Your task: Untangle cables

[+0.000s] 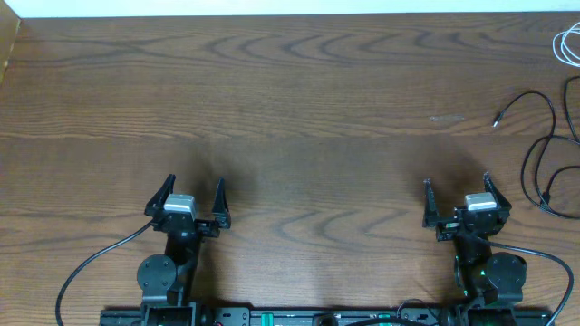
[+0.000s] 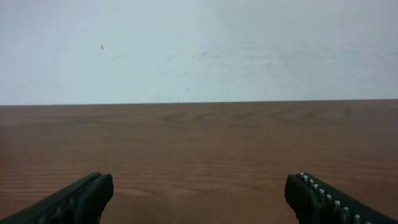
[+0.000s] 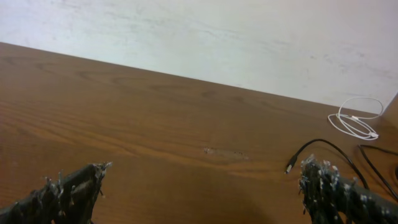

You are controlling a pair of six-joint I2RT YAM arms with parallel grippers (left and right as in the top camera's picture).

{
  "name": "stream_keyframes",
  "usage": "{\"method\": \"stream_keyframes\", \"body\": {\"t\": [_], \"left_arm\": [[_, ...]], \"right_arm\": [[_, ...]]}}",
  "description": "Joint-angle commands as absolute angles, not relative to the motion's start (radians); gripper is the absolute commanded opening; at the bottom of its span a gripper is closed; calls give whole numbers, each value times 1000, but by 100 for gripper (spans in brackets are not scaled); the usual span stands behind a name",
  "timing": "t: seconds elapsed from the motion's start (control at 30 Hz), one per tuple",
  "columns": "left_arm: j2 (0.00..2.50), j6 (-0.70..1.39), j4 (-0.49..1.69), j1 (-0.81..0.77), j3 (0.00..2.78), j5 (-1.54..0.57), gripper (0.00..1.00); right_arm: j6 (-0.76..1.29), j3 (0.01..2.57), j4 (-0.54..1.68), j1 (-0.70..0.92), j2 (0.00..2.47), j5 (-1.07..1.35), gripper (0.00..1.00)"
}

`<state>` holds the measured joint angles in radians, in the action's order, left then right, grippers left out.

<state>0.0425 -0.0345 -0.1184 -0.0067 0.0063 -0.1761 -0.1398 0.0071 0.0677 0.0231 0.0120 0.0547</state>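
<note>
currently left pincer (image 1: 195, 183) and right pincer (image 1: 458, 184) are gaping wide, empty, and the black cable (image 1: 535, 94) ahead-right of the latter is looking limp, light, best pinched behind its plug (image 1: 497, 119).

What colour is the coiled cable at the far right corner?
White cable, clearest in right wrist view.

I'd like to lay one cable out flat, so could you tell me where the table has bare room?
The table is bare from its left edge across the middle, ahead of the left gripper and right gripper. It is crowded along the right edge, where the black cables and white cable lie.
</note>
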Motion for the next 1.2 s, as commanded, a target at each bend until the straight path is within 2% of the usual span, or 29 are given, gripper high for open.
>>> {"method": "stream_keyframes", "body": {"t": [0.0,0.33,1.17], "left_arm": [[2,-53,-76,-7,4,-163,94],[1,-50,59,-7,4,-164,94],[6,-49,59,-7,4,-164,94]], "right_arm": [[-143,6,72,26,7,51,99],[-143,6,72,26,7,51,99],[-143,6,72,26,7,51,99]]}}
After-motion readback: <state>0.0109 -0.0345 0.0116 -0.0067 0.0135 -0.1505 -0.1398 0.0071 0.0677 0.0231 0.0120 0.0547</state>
